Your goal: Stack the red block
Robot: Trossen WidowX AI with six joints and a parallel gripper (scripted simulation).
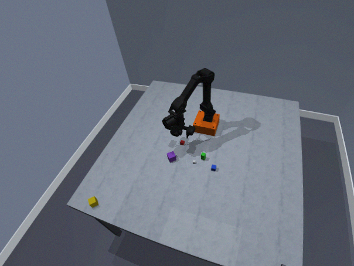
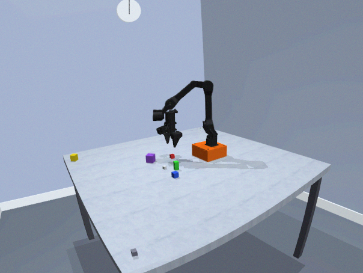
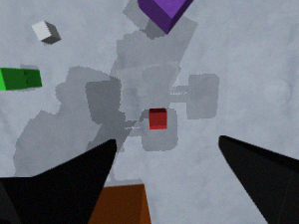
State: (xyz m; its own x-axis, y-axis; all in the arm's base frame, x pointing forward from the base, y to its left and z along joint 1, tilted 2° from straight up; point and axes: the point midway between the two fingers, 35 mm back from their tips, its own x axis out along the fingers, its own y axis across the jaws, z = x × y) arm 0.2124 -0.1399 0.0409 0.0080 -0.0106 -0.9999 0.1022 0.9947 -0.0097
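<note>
The small red block point(image 1: 182, 142) point(image 2: 172, 156) point(image 3: 157, 119) sits on the table in front of the robot's base. The green tower point(image 1: 203, 156) point(image 2: 176, 165) point(image 3: 22, 79) stands upright on the table with nothing on top, and shows at the left edge of the wrist view. My gripper point(image 1: 181, 136) point(image 2: 171, 144) point(image 3: 165, 141) points down, open and empty, above the table over the red block's area. In the wrist view the red block shows between the fingers' lines, a little beyond the tips and left of their middle.
A purple block point(image 1: 172, 156) point(image 2: 150, 158) point(image 3: 166, 13), a small white block point(image 1: 194, 162) point(image 2: 164, 167) point(image 3: 46, 32) and a blue block point(image 1: 213, 167) point(image 2: 175, 174) lie near the tower. The orange base point(image 1: 204, 128) point(image 2: 199, 152) point(image 3: 122, 205) is close to the red block. A yellow block point(image 1: 92, 201) point(image 2: 74, 157) is far off.
</note>
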